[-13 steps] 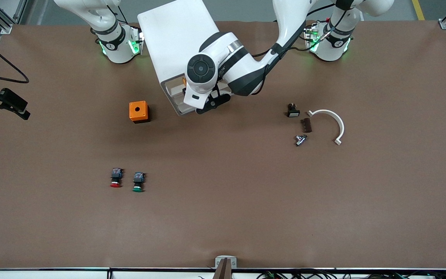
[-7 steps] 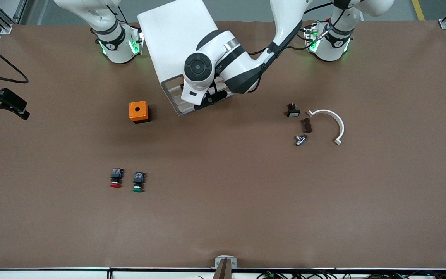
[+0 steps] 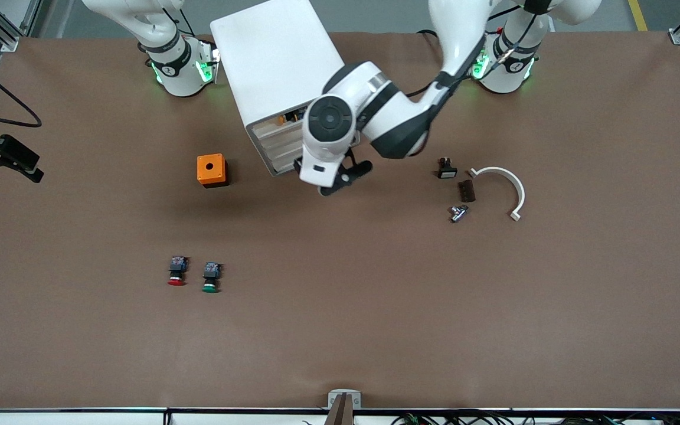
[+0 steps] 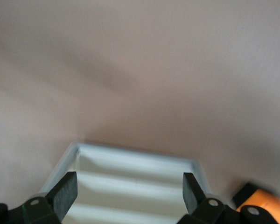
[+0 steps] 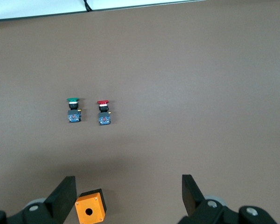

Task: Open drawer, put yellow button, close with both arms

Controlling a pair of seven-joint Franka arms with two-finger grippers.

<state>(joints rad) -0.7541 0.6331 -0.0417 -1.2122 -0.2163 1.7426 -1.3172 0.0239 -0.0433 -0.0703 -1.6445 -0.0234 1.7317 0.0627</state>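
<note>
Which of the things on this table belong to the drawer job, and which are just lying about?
Job: top drawer; yellow button glimpsed in it; left gripper, open, in front of the cabinet; right gripper, open, waiting above the table.
Lying about: orange box; red button; green button; white curved bracket; small black parts.

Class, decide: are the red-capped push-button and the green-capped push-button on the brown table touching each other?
Apart. In the right wrist view, the red-capped push-button and green-capped push-button lie side by side with a strip of bare brown table between them; the front view shows the same gap.
</note>
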